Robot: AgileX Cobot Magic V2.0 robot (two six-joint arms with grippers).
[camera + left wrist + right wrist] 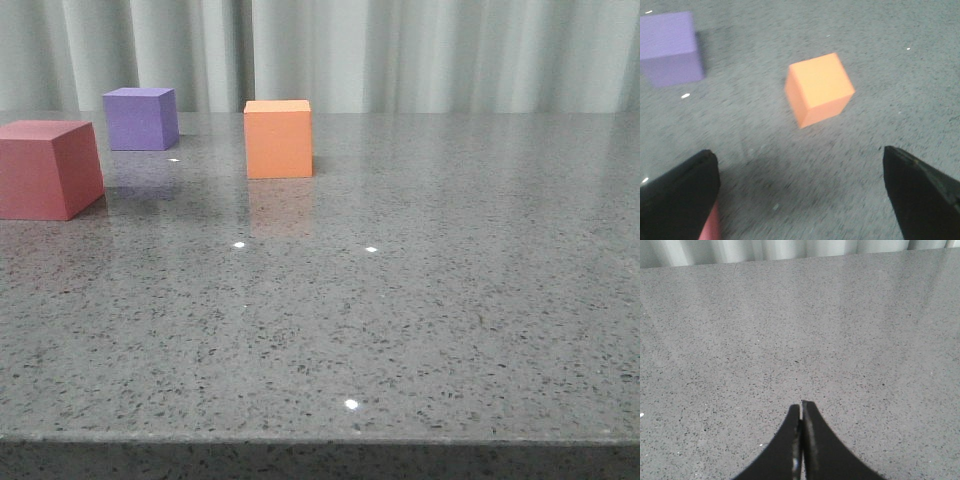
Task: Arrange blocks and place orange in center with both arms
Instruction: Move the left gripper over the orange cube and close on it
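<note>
My right pincer (801, 412) is pressed closed over bare worktop (420, 300); my left pincer (800, 195) gapes wide, empty. At ten o'clock sits the pinkish-red cube (47, 168), the orange cube (278, 138) around twelve, the purple cube (141, 118) at eleven, farthest.

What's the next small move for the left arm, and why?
Probably ease the left gripper forward and down over the orange cube. Its fingers are spread wide and empty, the cube sits just ahead between them, clear of the purple cube. The right gripper is shut, no block near.
</note>
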